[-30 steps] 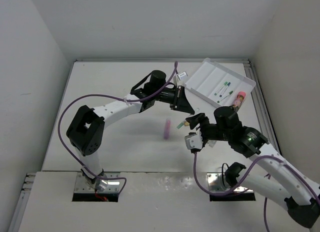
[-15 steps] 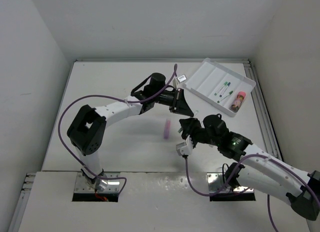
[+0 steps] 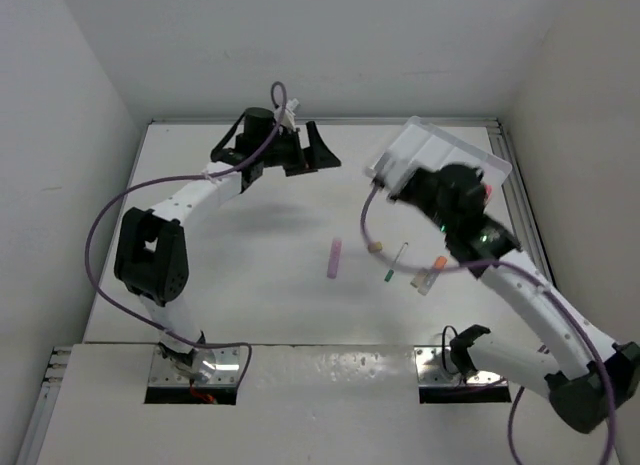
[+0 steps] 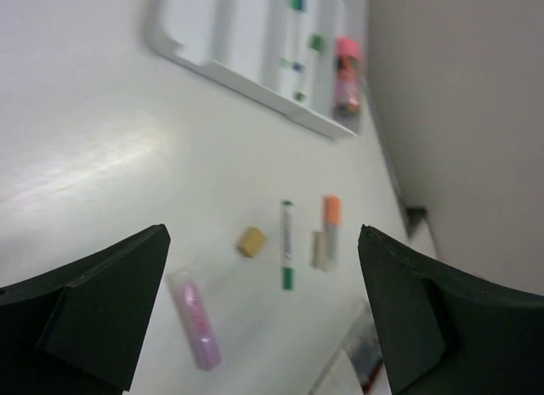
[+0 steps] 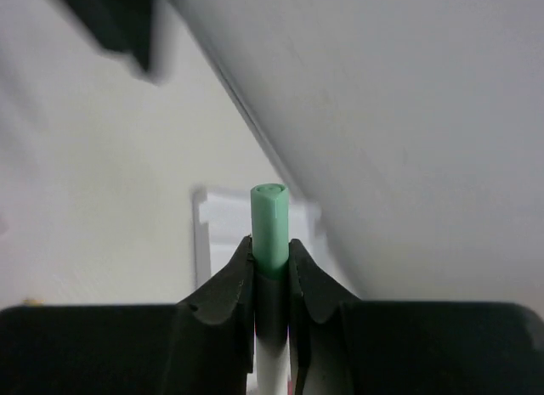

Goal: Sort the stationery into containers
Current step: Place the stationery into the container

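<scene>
**Pinching Green-Capped Pen at the Tray**

My right tool is pressed onto the green-capped pen, cap outward, at the tray, which sits at 1 o'clock on the desk. My left tool is spread wide at 11 o'clock. The lilac stick, tan eraser and orange-tipped marker lie mid-desk.

Top view: right arm covers tray middle. Right wrist: green-capped pen lower barrel hid btw right gripper fingers; tray behind blurred. Left wrist: tray far end cut off.
</scene>
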Motion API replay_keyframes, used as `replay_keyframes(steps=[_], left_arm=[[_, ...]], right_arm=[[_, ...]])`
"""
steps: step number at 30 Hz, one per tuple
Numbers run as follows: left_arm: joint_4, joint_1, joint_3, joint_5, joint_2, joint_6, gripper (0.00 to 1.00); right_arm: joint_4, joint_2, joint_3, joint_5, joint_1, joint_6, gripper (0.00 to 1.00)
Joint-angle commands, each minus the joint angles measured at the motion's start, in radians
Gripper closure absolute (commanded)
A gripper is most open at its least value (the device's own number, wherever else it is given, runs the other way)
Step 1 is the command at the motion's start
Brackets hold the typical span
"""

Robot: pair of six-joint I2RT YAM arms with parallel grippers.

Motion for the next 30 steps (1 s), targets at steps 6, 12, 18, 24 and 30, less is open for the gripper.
replay_keyframes(steps=[6,12,18,24,30], left_arm=[[-0.156,-0.09,0.042,-0.42,-0.132,0.368,0.0],[-0.159,-0.173,0.01,-0.527,-0.134,0.471,0.0],[-0.15,-0.214,-0.036,-0.612,-0.152,0.524,0.0],[-0.138,-0.239,-0.082,-0.581,-0.155,0.543,0.0],[-0.113,-0.299,-0.119,-0.592,-0.154,0.557,0.11]], right_arm=[[-0.291,0.378,0.385,-0.02,-0.623,1.057,1.0],[-0.439,0.683,0.682,-0.069,-0.768,1.276,1.0],[-0.38,0.886,0.753,-0.12,-0.796,1.399,1.0],[-0.348,1.035,0.779,-0.055,-0.774,1.427,1.0],[-0.334,1.119,0.81,0.056,-0.743,1.424,0.67]])
